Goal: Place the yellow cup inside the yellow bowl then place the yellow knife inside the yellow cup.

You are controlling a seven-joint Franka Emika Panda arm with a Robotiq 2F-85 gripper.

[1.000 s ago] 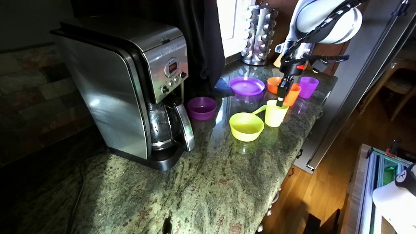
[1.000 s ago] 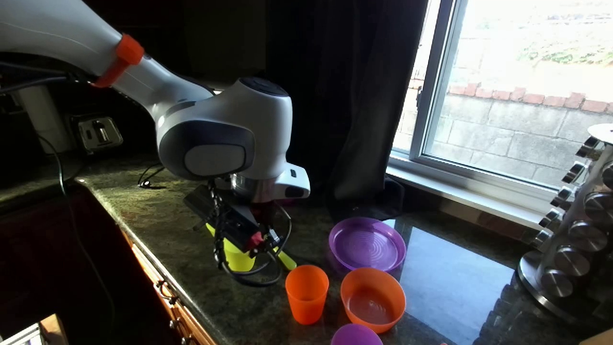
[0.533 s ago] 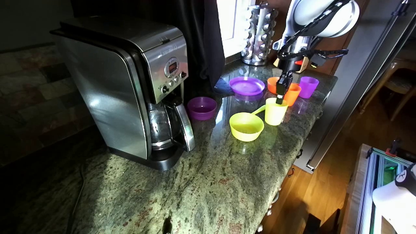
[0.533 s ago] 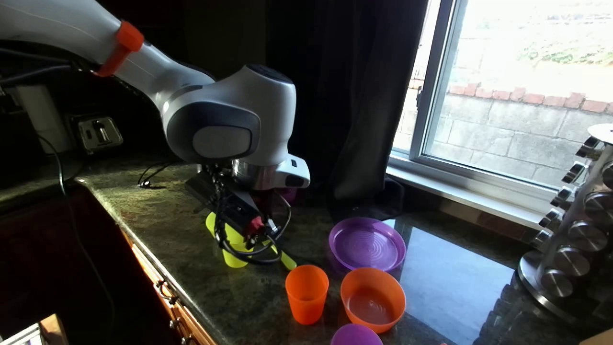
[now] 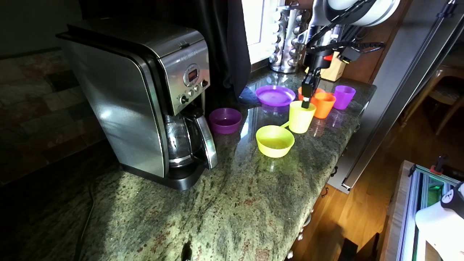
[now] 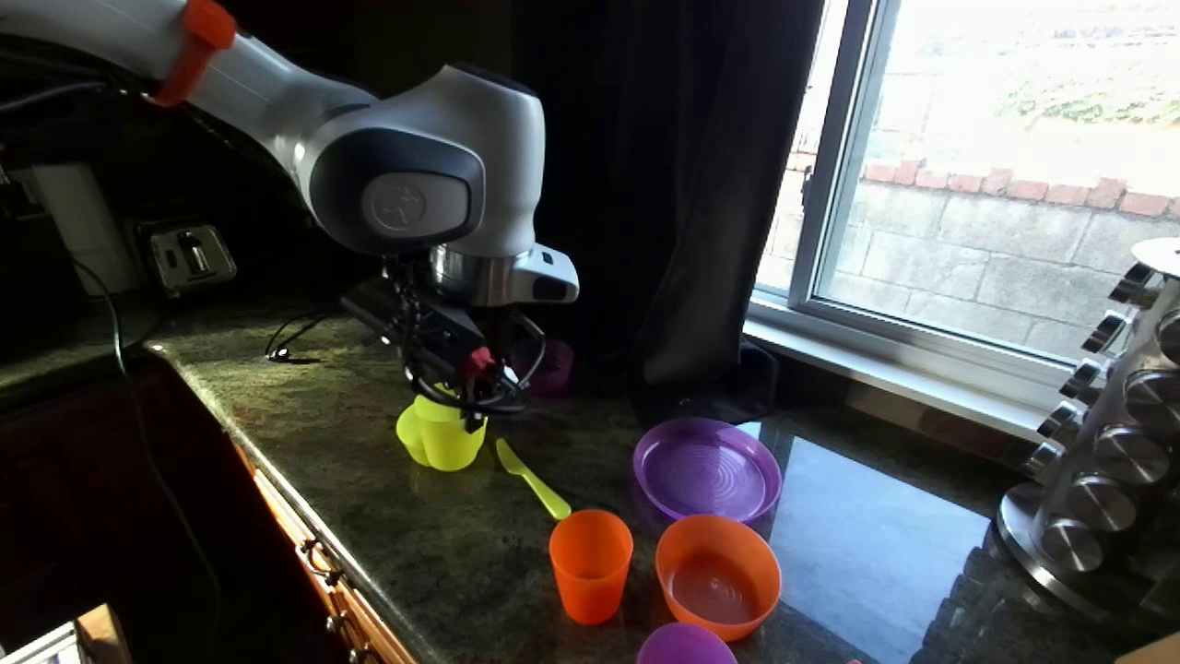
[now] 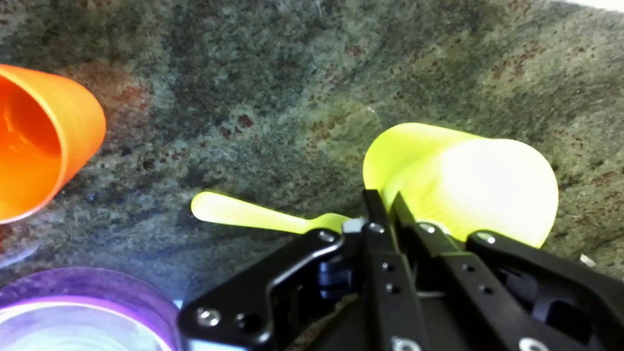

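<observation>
The yellow cup (image 5: 300, 121) hangs upright in my gripper (image 5: 306, 103), apparently raised above the counter. It also shows in an exterior view (image 6: 454, 441) and the wrist view (image 7: 414, 151). My gripper is shut on the cup's rim, one finger inside and one outside; the fingertips (image 7: 384, 197) show in the wrist view. The yellow bowl (image 5: 274, 149) stands on the counter beside the cup; in an exterior view the cup partly covers it (image 6: 412, 435). The yellow knife (image 6: 533, 480) lies flat on the counter; in the wrist view the gripper hides its blade end (image 7: 248, 214).
An orange cup (image 6: 590, 576), orange bowl (image 6: 714, 590), purple cup (image 5: 344, 97) and flat purple dish (image 5: 275, 96) stand near the knife. A purple bowl (image 5: 224, 127) stands beside the coffee maker (image 5: 123, 94). The counter's front edge (image 5: 328, 170) runs along one side.
My gripper has moved up with the yellow cup in it, and slightly across toward the knife and the far side of the bowl. More of the knife shows in an exterior view. The bowl has not moved.
</observation>
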